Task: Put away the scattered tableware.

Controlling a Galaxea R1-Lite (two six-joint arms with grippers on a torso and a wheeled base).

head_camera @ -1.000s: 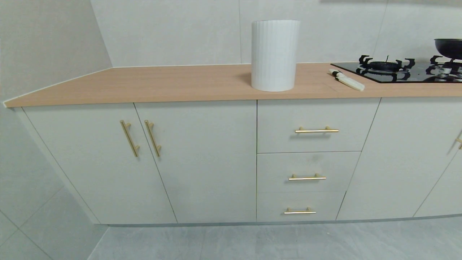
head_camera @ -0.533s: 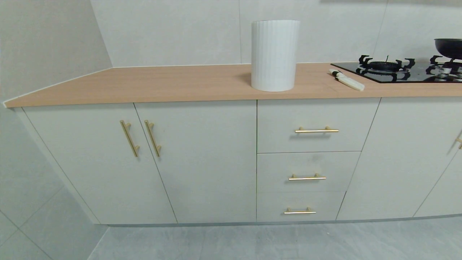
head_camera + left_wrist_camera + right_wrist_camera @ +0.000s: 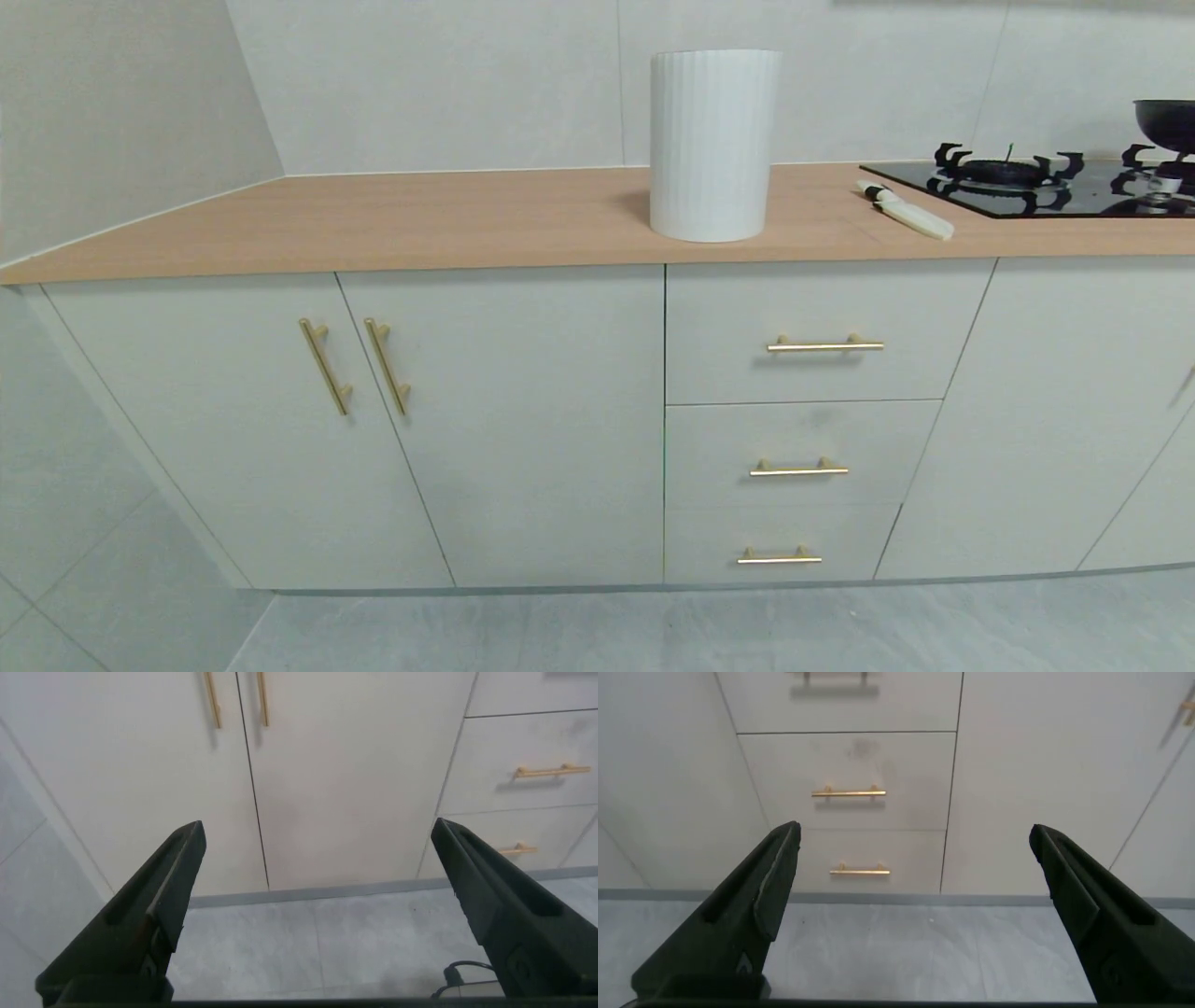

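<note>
My left end effector [image 3: 316,833] and right end effector [image 3: 913,833] are both spread wide, gripping nothing, facing the cabinet [image 3: 355,765].

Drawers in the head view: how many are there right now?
3, stacked in one column under the counter: top drawer, middle drawer, bottom drawer. The view cuts off at the right, so more may be hidden there.

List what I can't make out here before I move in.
White ribbed container, head view: its tall wall hides any contents.
Drawers and cupboard doors, every view: shut fronts hide the insides.
Black pan, head view: cut off by the right edge.
</note>
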